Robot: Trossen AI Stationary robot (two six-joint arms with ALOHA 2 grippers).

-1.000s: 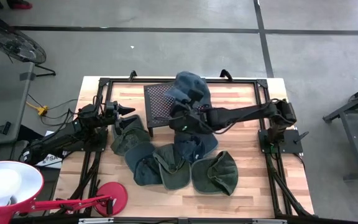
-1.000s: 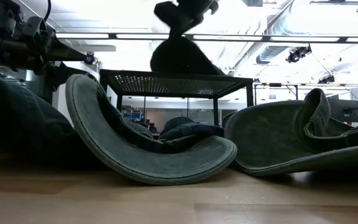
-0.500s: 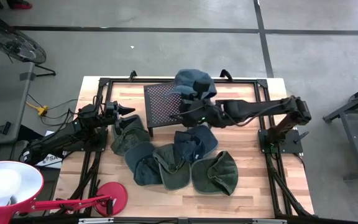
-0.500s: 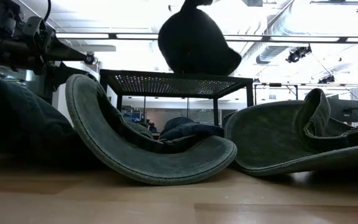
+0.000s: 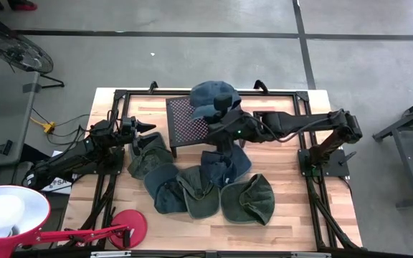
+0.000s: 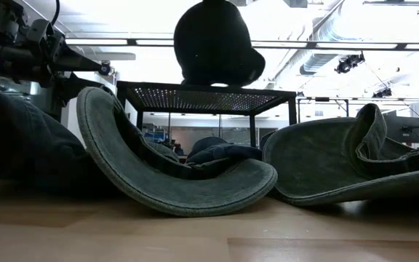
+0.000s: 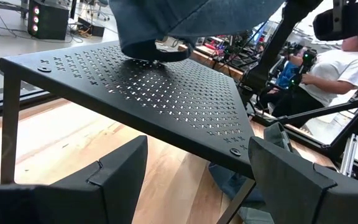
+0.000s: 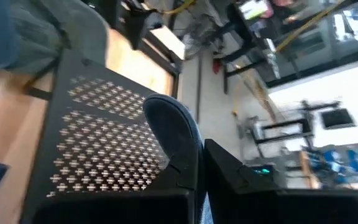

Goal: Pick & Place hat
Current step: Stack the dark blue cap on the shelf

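My right gripper (image 5: 224,123) is pinched tight on a blue cap (image 5: 211,96), holding it over the black perforated rack (image 5: 185,123), its edge touching the rack top. My left gripper (image 5: 143,127) waits spread wide beside the pile of green hats (image 5: 192,188) on the wooden table (image 5: 278,165).

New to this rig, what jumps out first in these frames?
The blue hat held over the black perforated stand at the table's far middle, pinched in the right pincer, which is shut on it. Next, the heap of green and blue hats on the wood in front of the stand. The left pincer waits open at the stand's left.
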